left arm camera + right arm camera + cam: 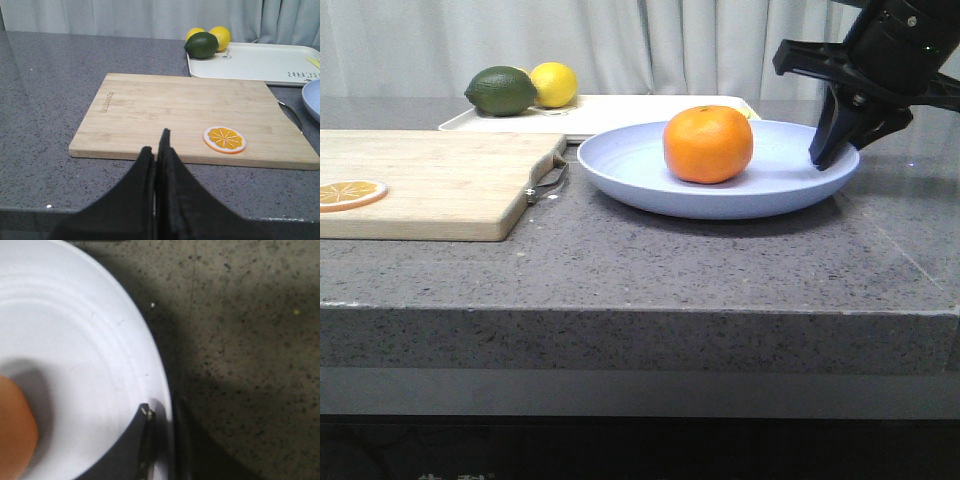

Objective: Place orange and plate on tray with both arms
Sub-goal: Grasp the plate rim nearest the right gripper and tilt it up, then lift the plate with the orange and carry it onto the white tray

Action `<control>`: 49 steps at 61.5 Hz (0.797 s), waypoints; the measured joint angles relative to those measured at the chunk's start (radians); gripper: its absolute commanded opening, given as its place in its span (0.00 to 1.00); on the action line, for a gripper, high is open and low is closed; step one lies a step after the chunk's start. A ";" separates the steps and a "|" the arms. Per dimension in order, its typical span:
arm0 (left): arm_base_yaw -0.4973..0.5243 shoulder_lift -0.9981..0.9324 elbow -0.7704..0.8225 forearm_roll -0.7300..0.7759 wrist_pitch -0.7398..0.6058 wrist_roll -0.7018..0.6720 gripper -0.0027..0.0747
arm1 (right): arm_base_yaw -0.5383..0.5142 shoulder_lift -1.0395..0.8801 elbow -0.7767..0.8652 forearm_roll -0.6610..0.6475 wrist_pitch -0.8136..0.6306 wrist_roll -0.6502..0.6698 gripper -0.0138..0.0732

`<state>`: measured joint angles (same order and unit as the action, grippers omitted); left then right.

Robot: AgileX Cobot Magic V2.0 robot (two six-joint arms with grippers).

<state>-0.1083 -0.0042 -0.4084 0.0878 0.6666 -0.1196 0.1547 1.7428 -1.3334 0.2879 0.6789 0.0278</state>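
Right wrist view: the right black two-fingered tool [161,445] is seen closed on the rim of the wide pale lavender-blue plate [75,350], one finger inside, one outside. The round bright-orange fruit [708,144] sits mid-plate, left of it. The plate's far edge overlaps the white rectangular tray [650,106]; tray lettering is unreadable. The left tool [156,150] is shut, empty, above the grey speckled bench [720,260].
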 measured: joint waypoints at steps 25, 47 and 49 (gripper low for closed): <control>0.000 0.000 0.000 0.000 0.000 0.000 0.01 | -0.010 0.088 -0.307 0.082 0.223 -0.015 0.08; 0.000 0.000 0.000 0.000 0.000 0.000 0.01 | -0.010 0.410 -0.865 0.158 0.315 0.016 0.09; 0.000 0.000 0.000 0.000 0.000 0.000 0.01 | -0.010 0.445 -0.919 0.160 0.317 0.028 0.09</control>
<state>-0.1083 -0.0042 -0.4084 0.0878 0.6666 -0.1196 0.1442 2.1877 -2.2529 0.4479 0.9959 0.0560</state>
